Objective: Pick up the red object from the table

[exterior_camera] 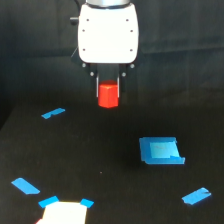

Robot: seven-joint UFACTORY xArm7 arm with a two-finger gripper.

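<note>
Fingers [98, 86] of the gripper [108, 88] point straight down and pinch the red object [108, 95] between them, one thin dark finger on each side of the block. Only the upper flanks of the block are covered; its lower part hangs free below the fingertips, clear of the table [100, 150], at about twelve o'clock from the scene's centre. Above the fingers sits the gripper's broad white housing, squared to the camera and upright, with small dark screw dots along its edges. Just above it the wrist is cut off by the frame's upper edge, so the rest of the arm cannot be seen. On the black table, a blue square piece [161, 150] lies at about four o'clock, well apart from the block. Bits of blue tape [53, 113] are scattered at nine, seven and five o'clock. At six o'clock a bright white patch [64, 212] is overexposed and cut by the lower edge; what it is cannot be made out.
</note>
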